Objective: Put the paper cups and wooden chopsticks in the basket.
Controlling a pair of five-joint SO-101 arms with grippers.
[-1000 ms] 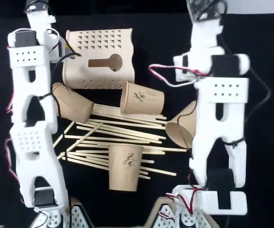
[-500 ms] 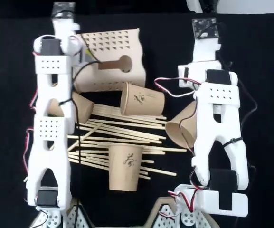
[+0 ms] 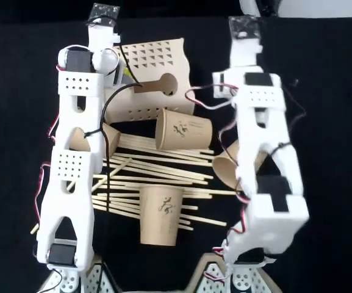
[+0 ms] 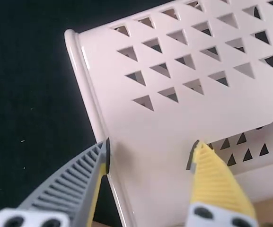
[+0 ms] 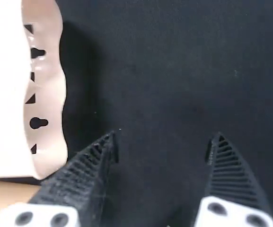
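High view: a black worktop carries two white arms. The left arm and the right arm flank a beige perforated basket, which lies tipped with its handle-slot wall facing up. A loose heap of wooden chopsticks spreads on the arm-base side of the basket. Four cups lie outside it: one paper cup just beside the basket, a second cup farther off atop the sticks, a third cup partly behind the left arm and a fourth cup partly behind the right arm. The left hand is spread astride the basket's edge. The right hand is spread over bare worktop beside the basket.
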